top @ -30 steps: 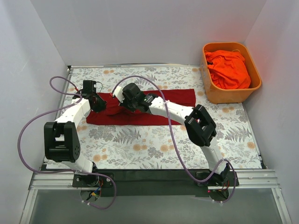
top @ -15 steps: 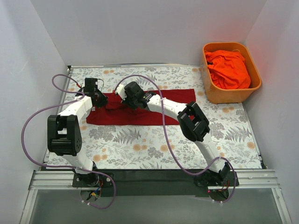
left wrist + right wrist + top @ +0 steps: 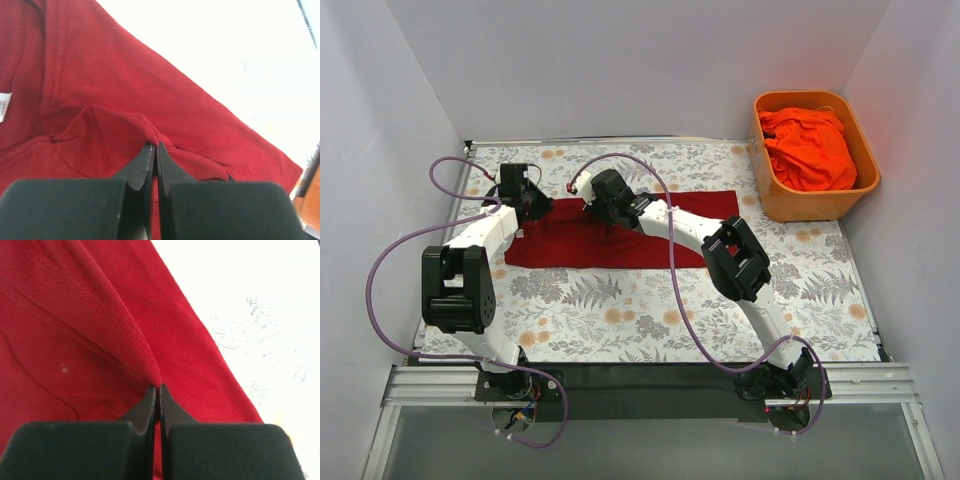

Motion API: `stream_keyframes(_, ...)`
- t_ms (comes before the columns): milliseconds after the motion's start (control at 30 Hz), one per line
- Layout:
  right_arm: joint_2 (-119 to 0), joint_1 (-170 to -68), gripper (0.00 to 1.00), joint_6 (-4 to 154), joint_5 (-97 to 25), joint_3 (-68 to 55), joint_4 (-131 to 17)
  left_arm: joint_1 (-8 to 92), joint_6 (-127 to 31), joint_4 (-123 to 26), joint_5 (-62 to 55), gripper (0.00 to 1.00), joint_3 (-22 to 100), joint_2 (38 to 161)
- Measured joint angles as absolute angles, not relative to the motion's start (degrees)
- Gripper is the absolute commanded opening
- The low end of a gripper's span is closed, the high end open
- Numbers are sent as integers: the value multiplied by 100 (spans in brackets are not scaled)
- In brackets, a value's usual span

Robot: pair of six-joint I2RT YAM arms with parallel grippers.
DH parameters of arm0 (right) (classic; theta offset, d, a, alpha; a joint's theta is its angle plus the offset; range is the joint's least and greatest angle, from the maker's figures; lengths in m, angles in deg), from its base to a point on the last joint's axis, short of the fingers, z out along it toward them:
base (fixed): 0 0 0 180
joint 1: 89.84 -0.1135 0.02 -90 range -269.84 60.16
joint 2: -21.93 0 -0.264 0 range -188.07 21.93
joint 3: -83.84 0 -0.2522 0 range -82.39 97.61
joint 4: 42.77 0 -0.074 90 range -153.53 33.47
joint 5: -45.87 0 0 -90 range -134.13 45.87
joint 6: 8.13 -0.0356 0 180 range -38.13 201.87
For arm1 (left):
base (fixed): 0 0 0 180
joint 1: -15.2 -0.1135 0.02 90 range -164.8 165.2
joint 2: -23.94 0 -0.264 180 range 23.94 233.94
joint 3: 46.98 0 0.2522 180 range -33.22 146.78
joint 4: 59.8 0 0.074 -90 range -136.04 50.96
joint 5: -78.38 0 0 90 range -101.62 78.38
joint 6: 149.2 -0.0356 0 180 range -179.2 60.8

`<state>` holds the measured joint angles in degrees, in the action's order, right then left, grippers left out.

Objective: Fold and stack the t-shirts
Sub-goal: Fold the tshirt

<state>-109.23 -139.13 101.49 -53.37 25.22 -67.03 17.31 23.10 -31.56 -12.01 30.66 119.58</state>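
The dark crimson t-shirt (image 3: 582,245) lies as a long folded strip across the back middle of the table. My left gripper (image 3: 535,207) is at the shirt's back left part, shut on a raised fold of the crimson cloth (image 3: 125,75); the pinch shows in the left wrist view (image 3: 155,146). My right gripper (image 3: 605,208) is a little to its right at the back edge, shut on a stitched hem fold of the crimson cloth (image 3: 60,370); the pinch shows in the right wrist view (image 3: 159,387). The bright orange-red t-shirt (image 3: 810,148) lies crumpled in the tub.
The rigid orange plastic tub (image 3: 810,208) stands at the back right corner. The table has a floral cloth (image 3: 650,310). White walls close in the left, back and right sides. Purple cables loop off both arms.
Both grippers have moved toward the back of the table, pulling the shirt's left part back with them. The bunched cloth there now lies flatter and wider.
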Motion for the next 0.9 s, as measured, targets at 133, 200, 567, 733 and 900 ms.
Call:
stream_keyframes(133, -10923, -13863, 6, 10114, -5415, 2467, -6607, 1733, 2310, -3315, -1128, 0, 3070, 12002)
stream_keyframes(200, -10923, -13830, 11, 10092, -5429, 2467, -6576, 1737, 2310, -3396, -1113, 0, 3072, 12067)
stream_keyframes(567, -10982, -13636, 49, 9954, -5671, 2467, -6568, 1750, 2293, -3531, -1144, 55, 3328, 12714)
stream_keyframes(733, -10700, -13507, 54, 9777, -5920, 2058, -6624, 1746, 2258, -3350, -1386, 74, 3326, 12340)
stream_keyframes(900, -9537, -13116, 54, 8990, -5872, 839, -6968, 1722, 2277, -2880, -1996, 75, 3099, 11217)
